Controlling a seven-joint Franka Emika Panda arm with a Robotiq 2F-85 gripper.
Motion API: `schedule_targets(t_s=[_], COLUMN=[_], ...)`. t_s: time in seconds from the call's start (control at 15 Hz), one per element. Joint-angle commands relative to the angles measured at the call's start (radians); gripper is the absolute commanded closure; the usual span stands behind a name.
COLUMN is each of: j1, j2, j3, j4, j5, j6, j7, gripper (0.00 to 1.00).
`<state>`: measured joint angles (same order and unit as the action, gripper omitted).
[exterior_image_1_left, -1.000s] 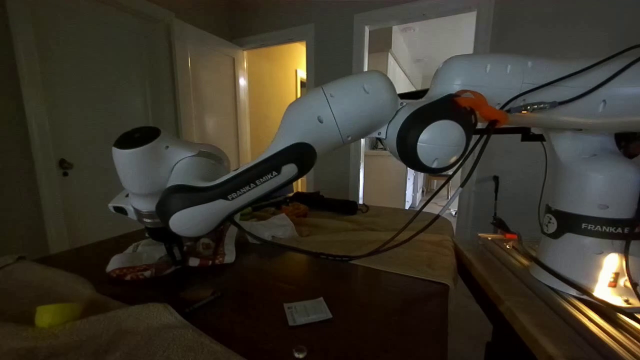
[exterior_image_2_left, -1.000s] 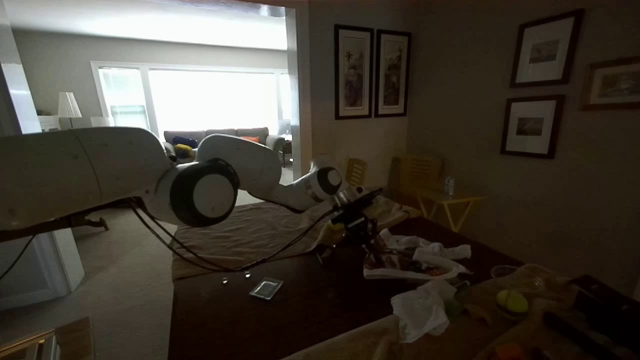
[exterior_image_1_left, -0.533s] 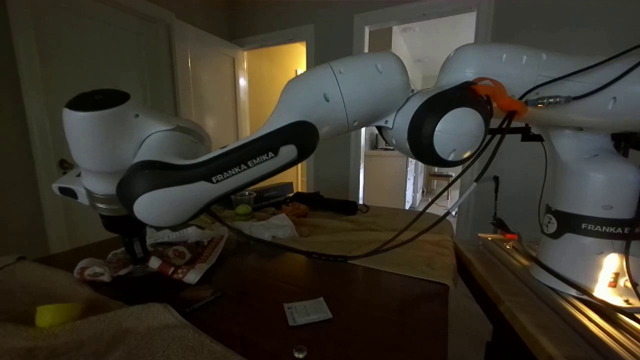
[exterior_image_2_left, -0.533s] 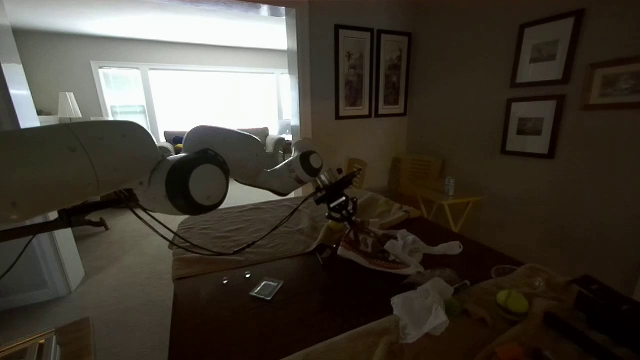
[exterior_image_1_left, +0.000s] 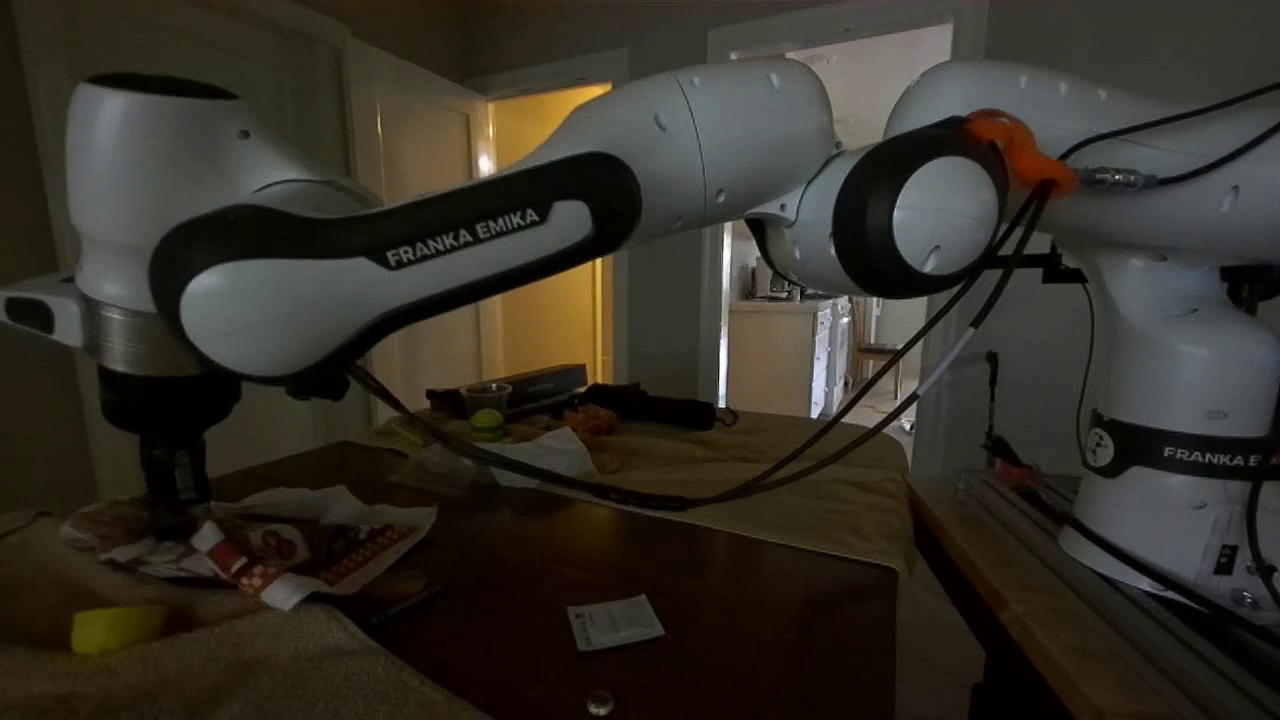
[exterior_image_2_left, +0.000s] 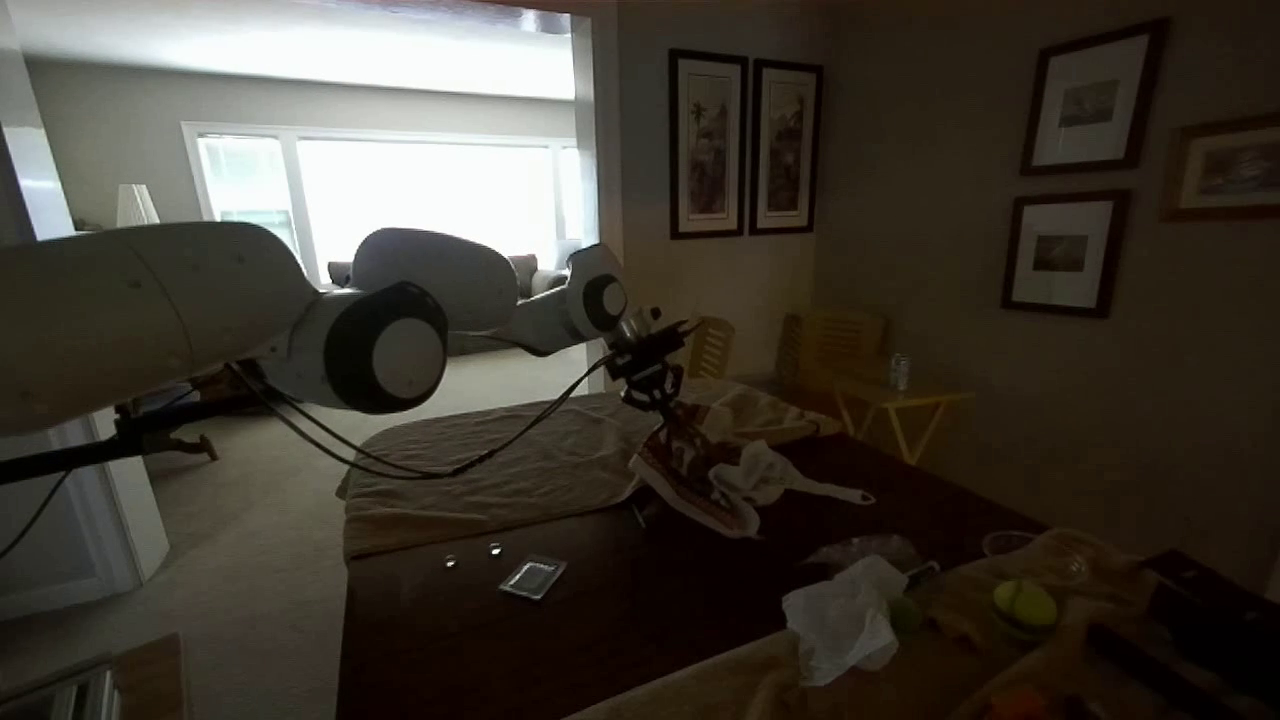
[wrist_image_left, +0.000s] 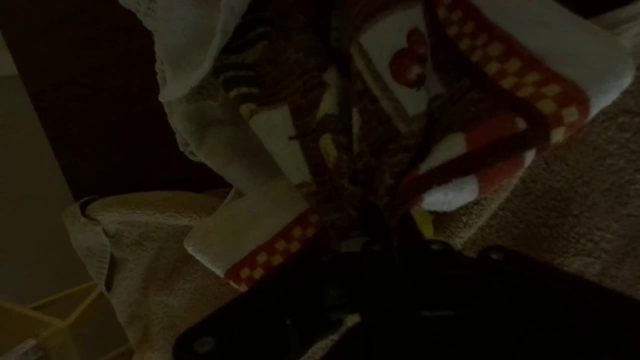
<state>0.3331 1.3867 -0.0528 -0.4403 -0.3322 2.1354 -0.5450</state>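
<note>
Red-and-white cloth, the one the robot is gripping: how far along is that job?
Done: the fingers are shut on the red-and-white cloth. In hand: the cloth, bunched at the grip, its loose folds over part of the tan towel. Left: it is not yet released, so letting go probably remains; I can't tell whether its lower edge touches anything.

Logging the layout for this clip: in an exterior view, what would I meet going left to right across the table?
Two small shiny pieces, silvery packet, patterned cloth, yellow-green round thing.
</note>
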Motion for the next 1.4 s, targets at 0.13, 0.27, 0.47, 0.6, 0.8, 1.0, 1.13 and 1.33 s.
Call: schedule_targets(t_s=[0.13, 0.27, 0.47, 0.6, 0.8, 1.0, 1.13, 1.33], j1=[-0.094, -0.131, -0.182, -0.208, -0.233, -0.25, -0.265, -0.287], j2=[-0.045, -0.05, -0.058, -0.063, -0.063, -0.054, -0.048, -0.044], j3=[0.063, 0.06, 0.058, 0.056, 0.047, 0.028, 0.024, 0.018], j4=[-0.028, -0.025, -0.021, -0.018, -0.017, -0.011, -0.009, -0.01], j5=[0.116, 0.137, 0.162, 0.173, 0.183, 0.18, 0.188, 0.198], j6=[0.008, 0.0, 0.003, 0.008, 0.011, 0.025, 0.039, 0.042], j7=[-0.021, 0.008, 0.052, 0.086, 0.164, 0.276, 0.347, 0.471], gripper=[0.98, 0.98, 0.98, 0.98, 0.98, 0.98, 0.98, 0.98])
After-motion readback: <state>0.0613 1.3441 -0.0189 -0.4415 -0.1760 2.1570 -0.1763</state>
